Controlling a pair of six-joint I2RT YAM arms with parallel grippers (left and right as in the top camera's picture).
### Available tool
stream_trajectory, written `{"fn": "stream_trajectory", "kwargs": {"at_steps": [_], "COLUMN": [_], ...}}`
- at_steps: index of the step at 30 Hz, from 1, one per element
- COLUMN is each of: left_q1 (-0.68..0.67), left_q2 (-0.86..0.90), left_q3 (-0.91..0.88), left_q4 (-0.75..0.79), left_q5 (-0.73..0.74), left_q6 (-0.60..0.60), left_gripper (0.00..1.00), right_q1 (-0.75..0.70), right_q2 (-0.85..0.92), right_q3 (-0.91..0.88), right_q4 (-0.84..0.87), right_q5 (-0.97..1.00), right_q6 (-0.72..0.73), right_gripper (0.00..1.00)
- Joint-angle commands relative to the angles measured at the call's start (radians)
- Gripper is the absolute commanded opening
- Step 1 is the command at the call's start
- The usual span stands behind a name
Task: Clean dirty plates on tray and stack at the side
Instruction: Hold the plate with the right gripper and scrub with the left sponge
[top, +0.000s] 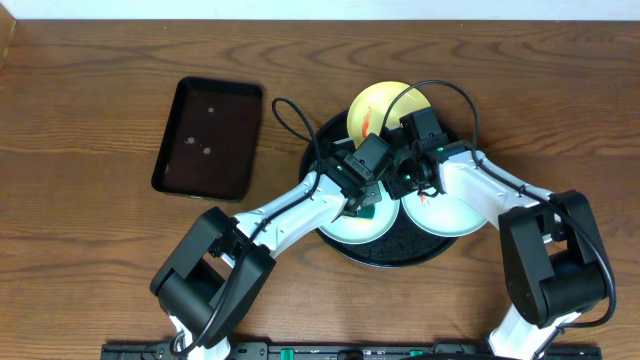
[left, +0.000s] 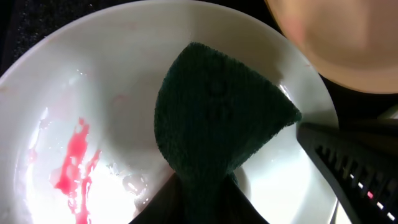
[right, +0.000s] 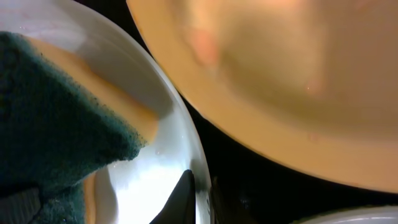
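Two black-and-white robot arms (top: 300, 205) meet above the large round black tray (top: 392, 258), which carries a pale yellow round plate (top: 383, 106) and two whitish round plates (top: 455, 215). A rectangular black tray (top: 207, 138) sits well apart.

Left wrist view: the left gripper (top: 362, 206) pinches a dark green scouring sponge (left: 211, 118) against the red-smeared whitish plate (left: 124, 81).

Right wrist view: the right gripper (right: 199, 202) has its jaws closed across that plate's rim, just beside the yellow plate.

Black tray (top: 390, 257); yellow plate (top: 380, 105); whitish plate (left: 124, 62) red-smeared; dark-green sponge (left: 211, 118).
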Motion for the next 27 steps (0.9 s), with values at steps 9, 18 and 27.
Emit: {"fn": "stream_trajectory", "kwargs": {"at_steps": [9,18,27], "left_q1": [0.002,0.002,0.002], "left_q2": [0.003,0.009,0.009], "left_q3": [-0.007,-0.007,-0.007], "left_q4": [0.043,0.029,0.008], "left_q5": [0.019,0.017,-0.005], "left_q6": [0.001,0.006,0.005], "left_gripper": [0.12,0.32,0.08], "right_q1": [0.009,0.006,0.006], "right_q2": [0.04,0.04,0.04], "right_q3": [0.003,0.006,0.006], "right_q4": [0.017,0.017,0.017], "right_q5": [-0.035,-0.036,-0.036], "right_q6": [0.006,0.018,0.018], "right_gripper": [0.01,0.01,0.01]}}
